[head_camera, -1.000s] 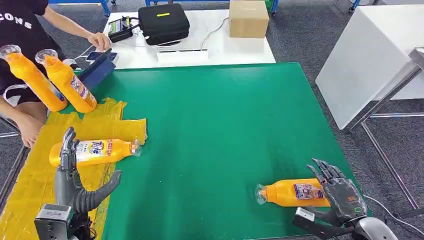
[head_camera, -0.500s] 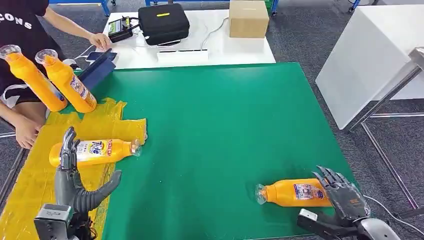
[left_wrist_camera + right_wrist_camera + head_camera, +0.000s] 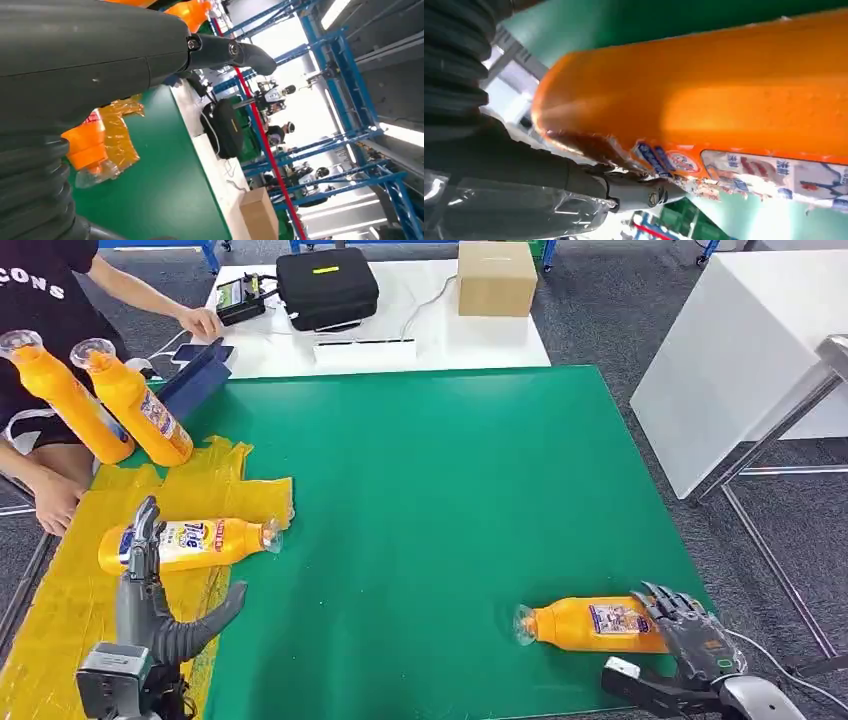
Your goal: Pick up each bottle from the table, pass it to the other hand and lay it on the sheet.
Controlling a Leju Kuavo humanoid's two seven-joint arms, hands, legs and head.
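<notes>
Bottle (image 3: 592, 626) lies on its side on green surface (image 3: 440, 490), near front edge | right hand (image 3: 690, 635) at its base, fingers apart, holding nothing | wrap fingers round the base end, squeeze firmly, then lift.

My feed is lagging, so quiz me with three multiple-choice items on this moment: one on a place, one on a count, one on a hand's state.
1. The bottle by the right hand lies on:
A. the yellow sheet
B. the green table
C. the white table

2. Orange bottles in the head view:
A. two
B. three
C. four

3. The left hand:
A. holds nothing, fingers apart
B. grips a bottle
C. presses the cardboard box

Answers:
1 B: the bottle rests on the green table.
2 C: two standing, two lying.
3 A: its fingers are spread beside the bottle on the sheet.
</notes>
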